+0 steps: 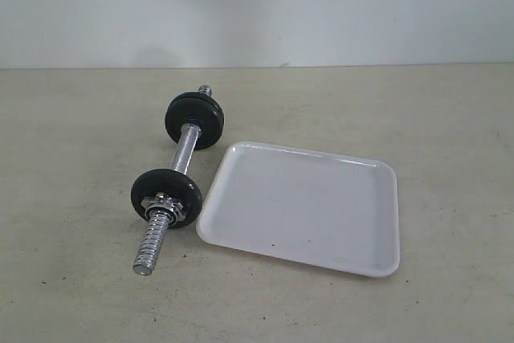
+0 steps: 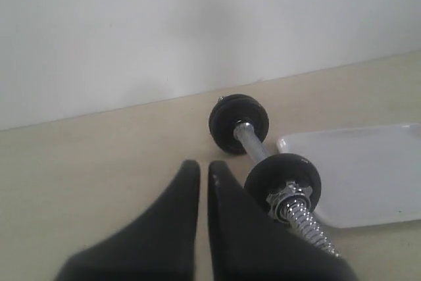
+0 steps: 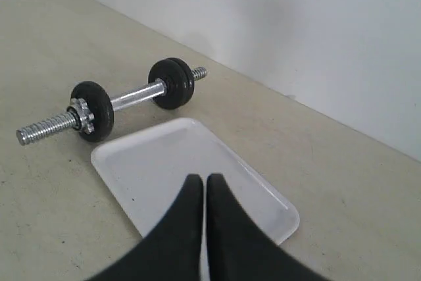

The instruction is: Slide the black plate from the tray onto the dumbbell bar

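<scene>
- Beige tabletop, white wall.
- The tray is empty; black plate sits at the near end of the dumbbell bar, just left.
- left gripper and right gripper both pinched closed, empty.
- Risk imo: a bump rolls the bar.

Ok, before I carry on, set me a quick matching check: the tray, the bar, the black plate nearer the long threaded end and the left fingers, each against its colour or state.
Things:
1. tray
2. dumbbell bar
3. black plate nearer the long bare threaded end
4. left fingers

States:
A. shiny chrome, threaded ends
B. closed together, holding nothing
C. white, lying flat beside the bar
D. slid onto the bar, standing on edge

Pairs: 1-C, 2-A, 3-D, 4-B.
</scene>
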`<action>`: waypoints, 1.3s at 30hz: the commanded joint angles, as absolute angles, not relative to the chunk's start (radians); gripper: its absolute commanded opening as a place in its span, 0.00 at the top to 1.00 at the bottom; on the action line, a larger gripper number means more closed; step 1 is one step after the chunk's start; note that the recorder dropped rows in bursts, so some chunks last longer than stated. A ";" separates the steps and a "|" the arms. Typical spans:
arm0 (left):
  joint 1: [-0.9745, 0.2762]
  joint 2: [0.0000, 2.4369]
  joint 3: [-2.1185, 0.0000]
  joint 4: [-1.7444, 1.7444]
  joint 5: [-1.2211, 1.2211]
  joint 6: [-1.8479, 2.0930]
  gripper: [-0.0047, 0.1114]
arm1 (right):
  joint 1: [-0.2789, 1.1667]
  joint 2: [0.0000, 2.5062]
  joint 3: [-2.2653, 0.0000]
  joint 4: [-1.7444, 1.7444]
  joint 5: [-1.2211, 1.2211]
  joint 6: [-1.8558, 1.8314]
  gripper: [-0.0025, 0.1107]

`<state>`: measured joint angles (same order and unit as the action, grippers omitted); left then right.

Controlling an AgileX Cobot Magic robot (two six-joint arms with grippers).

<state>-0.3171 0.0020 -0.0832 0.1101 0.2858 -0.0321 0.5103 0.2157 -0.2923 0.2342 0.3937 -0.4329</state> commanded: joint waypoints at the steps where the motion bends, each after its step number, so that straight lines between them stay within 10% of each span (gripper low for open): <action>1: -0.322 0.000 -0.019 0.150 0.215 -0.028 0.92 | 0.509 0.211 -0.204 0.219 0.268 -0.412 0.98; 15: -0.322 0.000 0.000 0.126 0.135 -0.030 0.92 | 0.509 0.211 0.000 0.266 -0.063 -0.375 0.98; 39: -0.322 0.000 0.000 0.086 0.204 -0.028 0.92 | 0.509 0.211 0.000 0.297 0.095 -0.322 0.98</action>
<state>-0.3171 0.0020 -0.0040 0.0944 0.2029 -0.0321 0.5103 0.2157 0.0005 0.2895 0.0918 -0.3562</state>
